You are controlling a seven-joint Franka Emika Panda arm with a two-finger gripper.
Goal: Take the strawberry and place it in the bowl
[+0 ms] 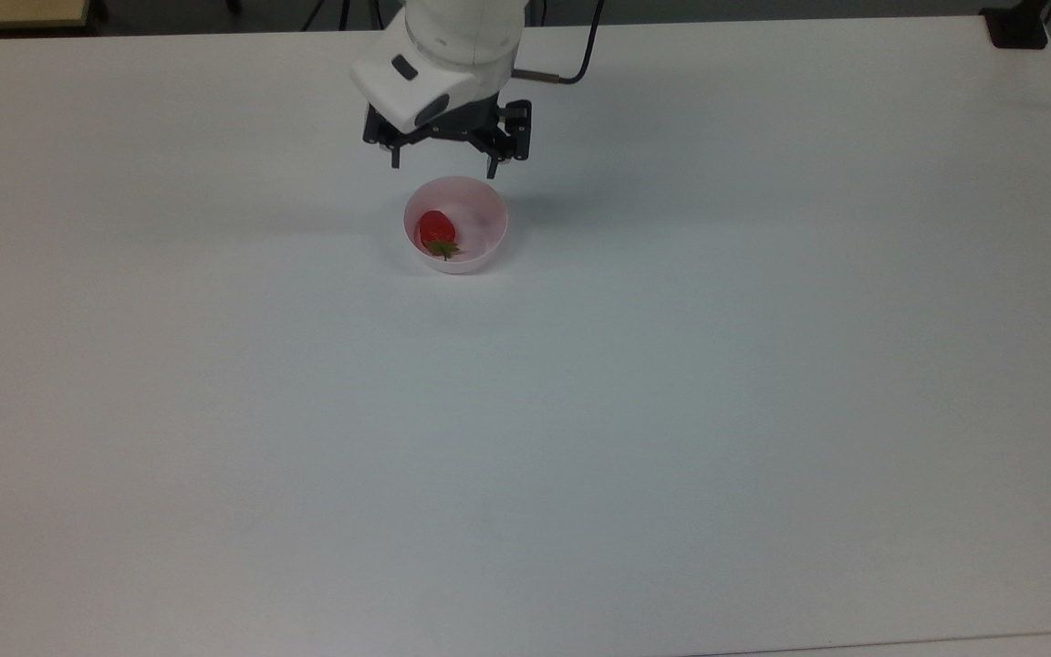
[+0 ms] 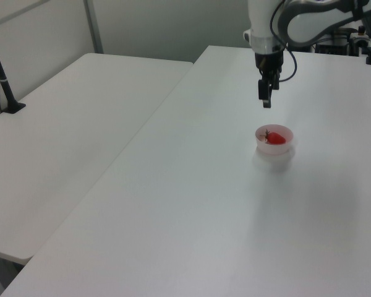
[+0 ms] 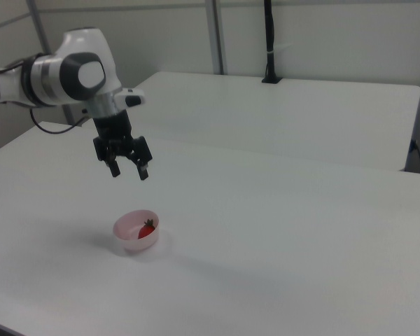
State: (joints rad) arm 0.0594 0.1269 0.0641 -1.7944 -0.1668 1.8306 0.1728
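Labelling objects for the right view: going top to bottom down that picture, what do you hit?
Black pole at the far table's back edge → tool, open and empty, above the table → strawberry inside the bowl, which sits on the near white table.

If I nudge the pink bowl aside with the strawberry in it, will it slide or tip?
The bowl looks thin and light, so it would probably slide easily on the smooth table. The strawberry lies off-centre against the wall, so it may roll inside.
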